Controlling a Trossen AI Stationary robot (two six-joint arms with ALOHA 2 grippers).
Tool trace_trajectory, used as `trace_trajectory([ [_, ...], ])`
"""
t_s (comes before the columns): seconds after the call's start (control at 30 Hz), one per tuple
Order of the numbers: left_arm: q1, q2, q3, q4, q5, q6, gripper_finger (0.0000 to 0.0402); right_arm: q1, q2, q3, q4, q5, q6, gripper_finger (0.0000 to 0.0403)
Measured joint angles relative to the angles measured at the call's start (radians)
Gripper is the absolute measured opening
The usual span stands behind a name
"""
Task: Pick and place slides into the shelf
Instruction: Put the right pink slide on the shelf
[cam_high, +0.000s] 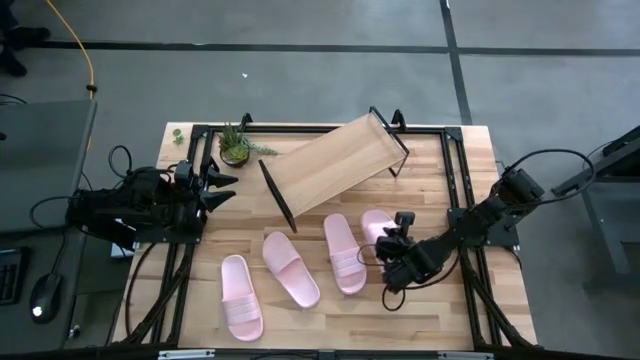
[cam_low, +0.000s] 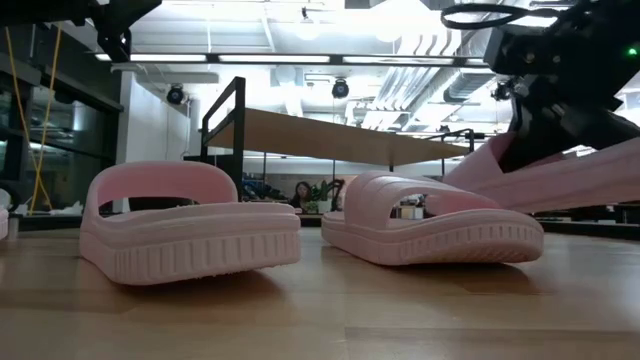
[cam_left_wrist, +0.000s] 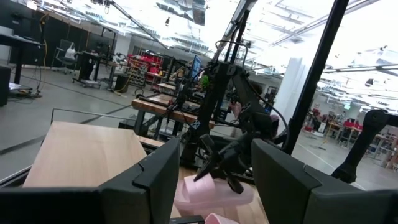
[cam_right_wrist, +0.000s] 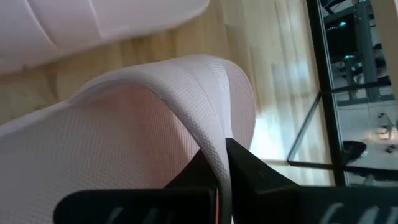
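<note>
1. Pink sandal (cam_right_wrist: 124, 124) nearest the table's right edge is clamped at its rim by the right gripper (cam_high: 392, 250).
2. Three sandals (cam_high: 290, 268) lie mid-table, shelf (cam_high: 335, 160) behind.
3. Left gripper (cam_high: 222, 187) waits released at the left edge.

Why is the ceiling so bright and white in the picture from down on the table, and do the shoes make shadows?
In the low view, ceiling lights glare and wash out the top. The slides cast soft dark shadows on the table beneath their soles. In the right wrist view, the right gripper pinches a slide's strap, very close up.
</note>
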Motion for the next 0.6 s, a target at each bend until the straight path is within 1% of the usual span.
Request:
trace_trajectory([
  [0.2,0.000,0.000,0.000,0.000,0.000,0.000,0.0184,0.002,-0.016,0.000,-0.099,0.000,0.085,0.0001],
  [0.37,0.000,0.000,0.000,-0.001,0.000,0.000,0.0184,0.019,-0.061,0.000,-0.103,0.013,0.074,0.0000],
  [0.6,0.000,0.000,0.000,-0.002,0.000,0.000,0.0184,0.057,-0.164,0.000,-0.120,0.073,0.060,0.0000],
])
